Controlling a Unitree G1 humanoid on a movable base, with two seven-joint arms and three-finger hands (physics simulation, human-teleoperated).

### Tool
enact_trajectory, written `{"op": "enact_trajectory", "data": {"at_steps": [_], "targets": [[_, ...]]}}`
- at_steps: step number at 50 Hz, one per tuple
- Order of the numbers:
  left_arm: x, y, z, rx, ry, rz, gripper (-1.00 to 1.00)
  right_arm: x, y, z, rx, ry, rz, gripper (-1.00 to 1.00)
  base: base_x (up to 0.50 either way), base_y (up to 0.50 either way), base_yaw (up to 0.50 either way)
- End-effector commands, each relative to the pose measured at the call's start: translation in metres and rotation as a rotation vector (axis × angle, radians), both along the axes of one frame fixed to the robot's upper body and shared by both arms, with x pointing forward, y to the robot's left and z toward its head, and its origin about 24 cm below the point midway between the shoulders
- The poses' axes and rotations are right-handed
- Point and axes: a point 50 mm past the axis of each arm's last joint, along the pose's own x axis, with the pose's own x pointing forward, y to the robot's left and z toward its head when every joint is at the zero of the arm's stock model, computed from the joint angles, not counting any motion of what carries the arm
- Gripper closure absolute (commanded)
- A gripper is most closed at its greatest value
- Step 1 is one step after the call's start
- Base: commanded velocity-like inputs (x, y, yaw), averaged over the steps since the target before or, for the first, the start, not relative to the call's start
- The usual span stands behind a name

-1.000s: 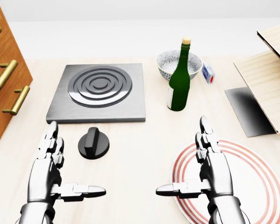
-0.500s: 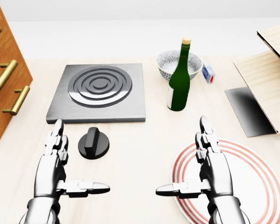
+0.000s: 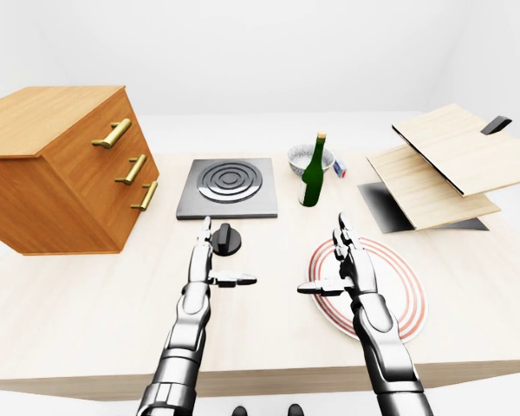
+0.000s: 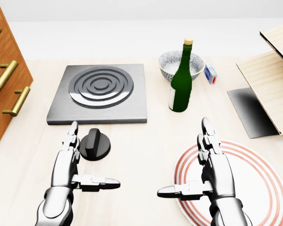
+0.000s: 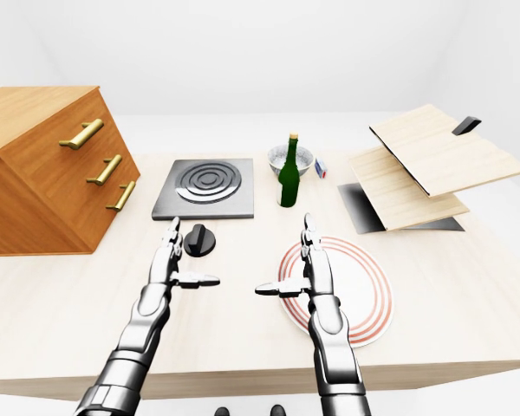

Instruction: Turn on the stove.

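The grey stove plate point(image 4: 100, 92) with ringed burner lies on the pale counter at upper left in the head view. Its black knob point(image 4: 95, 144) sits just below the plate's lower edge. My left hand point(image 4: 87, 162) is open, fingers stretched upward and thumb out to the right, with its fingertips point(image 4: 73, 128) just left of the knob, not closed on it. My right hand point(image 4: 191, 167) is open over the left rim of the red-ringed plate point(image 4: 254, 183), holding nothing.
A green bottle point(image 4: 181, 82) stands right of the stove, before a patterned bowl point(image 4: 172, 64) and a small blue-white box point(image 4: 210, 74). A wooden drawer chest point(image 3: 65, 165) stands at left. Tilted wooden boards point(image 3: 442, 165) lie at right.
My left hand has moved right and up toward the knob, its fingertips now beside it. The right hand, the knob and the camera have not moved.
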Motion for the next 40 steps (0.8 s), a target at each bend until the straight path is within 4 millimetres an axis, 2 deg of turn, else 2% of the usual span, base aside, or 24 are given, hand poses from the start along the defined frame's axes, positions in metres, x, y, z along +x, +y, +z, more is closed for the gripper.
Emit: {"op": "enact_trajectory", "data": {"at_steps": [1, 24, 40], "targets": [[0.006, 0.001, -0.005, -0.012, 0.035, 0.022, -1.0, 0.0, 0.0, 0.0, 0.002, 0.0, 0.001, -1.0, 0.0, 0.0, 0.0], [0.008, -0.023, -0.031, 0.054, 0.166, -0.033, -1.0, -0.001, 0.002, 0.002, -0.003, -0.002, 0.005, -1.0, 0.0, 0.0, 0.0], [0.005, -0.058, -0.018, 0.075, 0.094, -0.117, -1.0, -0.002, 0.0, 0.001, -0.004, -0.006, 0.005, -1.0, 0.0, 0.0, 0.0]]}}
